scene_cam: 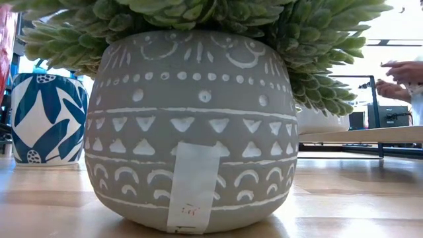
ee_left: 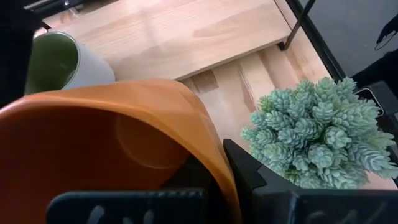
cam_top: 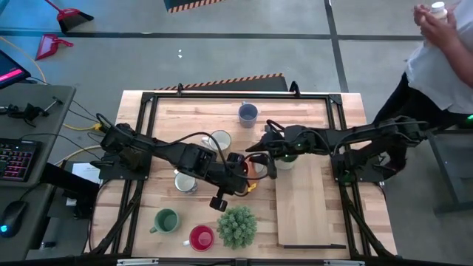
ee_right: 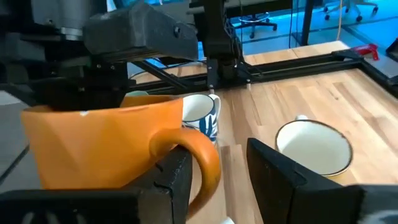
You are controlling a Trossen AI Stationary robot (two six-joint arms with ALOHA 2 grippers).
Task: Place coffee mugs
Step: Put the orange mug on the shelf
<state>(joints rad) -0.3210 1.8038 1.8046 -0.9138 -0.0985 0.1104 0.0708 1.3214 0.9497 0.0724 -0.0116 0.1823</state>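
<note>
The orange mug (cam_top: 256, 169) sits mid-table in my left gripper (cam_top: 244, 173), which is shut on it. My right gripper (ee_right: 217, 180) is open, its fingers standing on either side of the mug's handle (ee_right: 205, 163). A white mug with a green inside (ee_left: 62, 62) stands under the right arm. On the table stand a blue-grey mug (cam_top: 247, 113), a white mug (cam_top: 219, 140), a blue-patterned white mug (cam_top: 185, 181), a green mug (cam_top: 166, 220) and a red mug (cam_top: 201, 237). My left gripper holds the orange mug by its wall at the rim (ee_left: 214, 155), one finger inside the mug and one finger (ee_left: 249, 177) outside. It comes from above. The mug looks tilted and raised off the wood (ee_right: 112, 146). My right gripper has its fingers (ee_right: 177, 177) around the handle; whether they touch it I cannot tell.
The spiky green plant (cam_top: 236, 226) in its grey patterned pot (scene_cam: 192, 125) stands near the front edge and fills the low view. A raised wooden board (cam_top: 303, 199) lies right of centre. A person (cam_top: 443, 52) stands beyond the table's far right corner.
</note>
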